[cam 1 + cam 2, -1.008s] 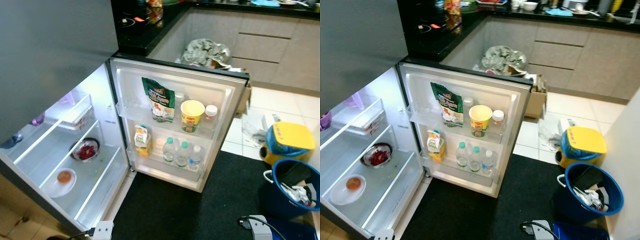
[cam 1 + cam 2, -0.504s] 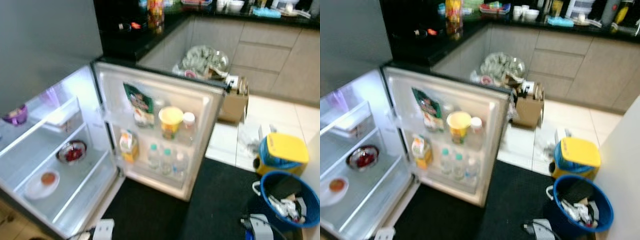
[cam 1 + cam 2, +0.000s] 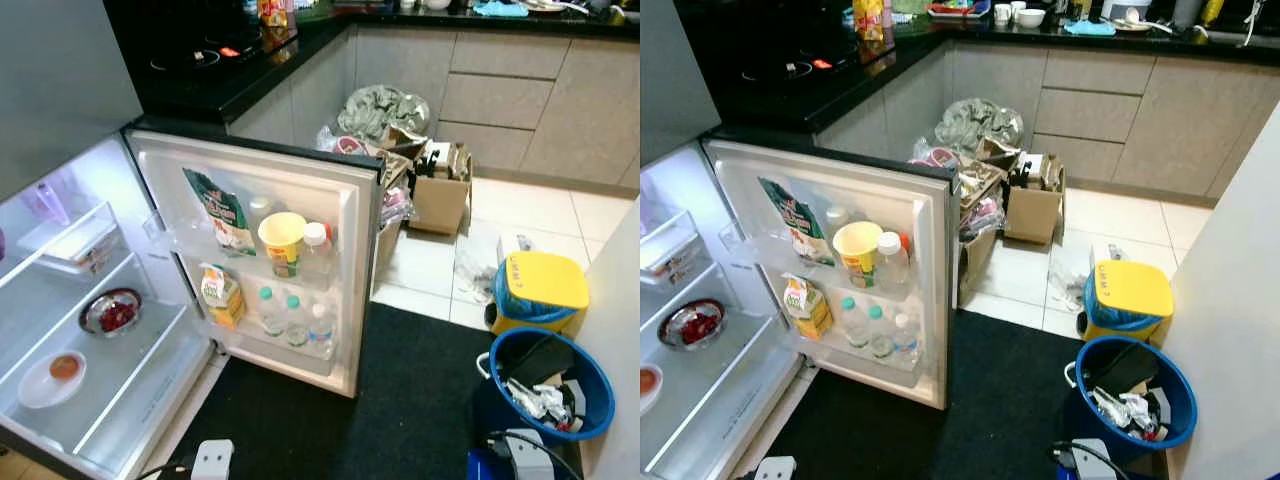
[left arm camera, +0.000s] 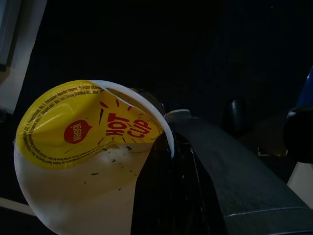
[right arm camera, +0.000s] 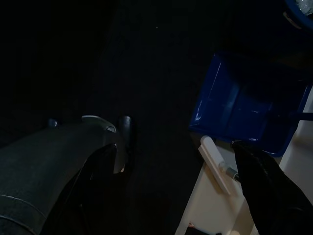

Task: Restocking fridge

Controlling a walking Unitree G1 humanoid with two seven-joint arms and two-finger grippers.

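The view has swung to the right since the earlier pictures, so the fridge door (image 3: 262, 262) now sits nearer the left and more of the kitchen floor shows; the things themselves lie as before. The door stands wide open. On its upper door shelf a green snack bag (image 3: 218, 212), a yellow noodle cup (image 3: 283, 240) and a white-capped bottle (image 3: 314, 252) stand side by side. On the lower door shelf a juice carton (image 3: 221, 296) stands just beside three small water bottles (image 3: 291, 321).

Inside the fridge (image 3: 85, 330) a metal bowl (image 3: 111, 311) with something red sits on one shelf, and a white dish (image 3: 52, 375) lies on the same shelf.

The left pincer (image 4: 168, 161) is clamped on a second cup (image 4: 80, 161), white with a yellow "Hot Cup" lid partly peeled; it is held low over the black mat (image 3: 380, 410).

The right pincer (image 5: 176, 142) hangs over the same dark mat with its fingers apart, near a blue thing, perhaps a dustpan (image 5: 242, 110), though the wrist view is very dark.

On the floor to the right stand a blue bucket (image 3: 545, 385) and a yellow-lidded bin (image 3: 541, 285).
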